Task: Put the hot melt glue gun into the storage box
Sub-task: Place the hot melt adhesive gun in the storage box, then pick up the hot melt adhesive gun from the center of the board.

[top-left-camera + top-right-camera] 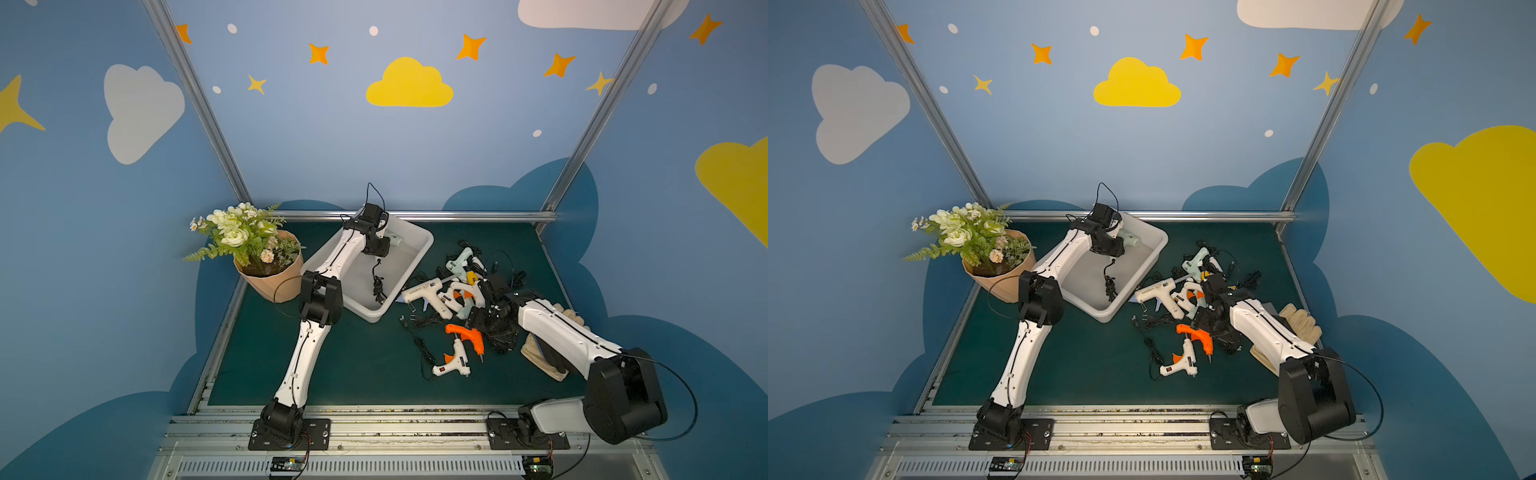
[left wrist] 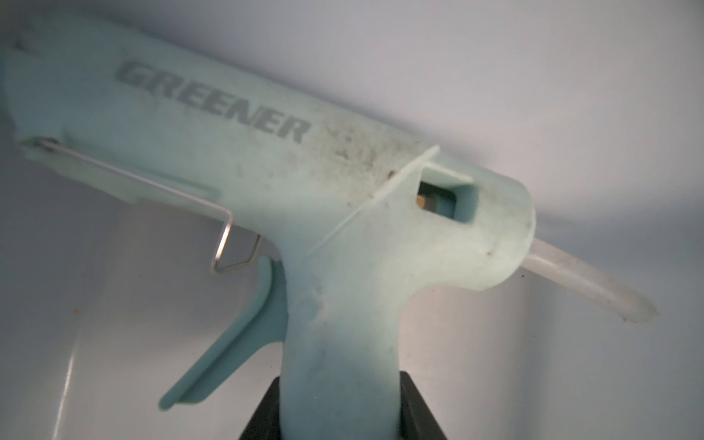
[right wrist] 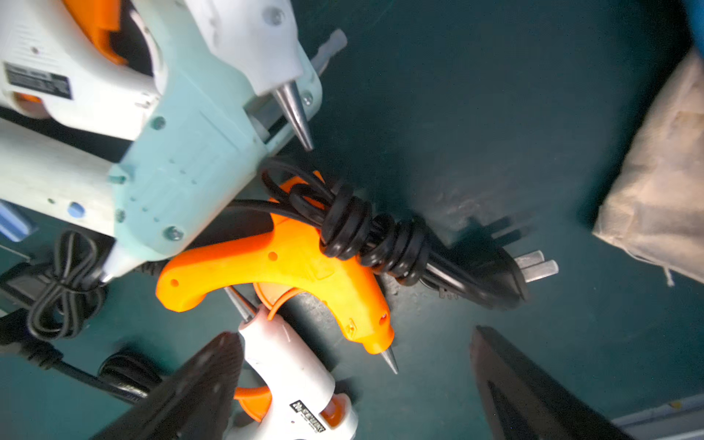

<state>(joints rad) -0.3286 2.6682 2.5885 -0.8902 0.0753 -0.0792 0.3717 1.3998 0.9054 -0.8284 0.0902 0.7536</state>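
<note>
Placement, nearly done: mint glue gun (image 2: 266, 152) is clamped in the left end effector (image 1: 383, 246) inside the storage box (image 1: 428, 243), unreleased; right end effector (image 3: 354, 339) is spread open over other guns (image 1: 440, 295) on the surface (image 1: 332, 365).

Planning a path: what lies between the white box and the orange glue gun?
A black cord and plug on the mat, beside the white box, in both top views.
</note>
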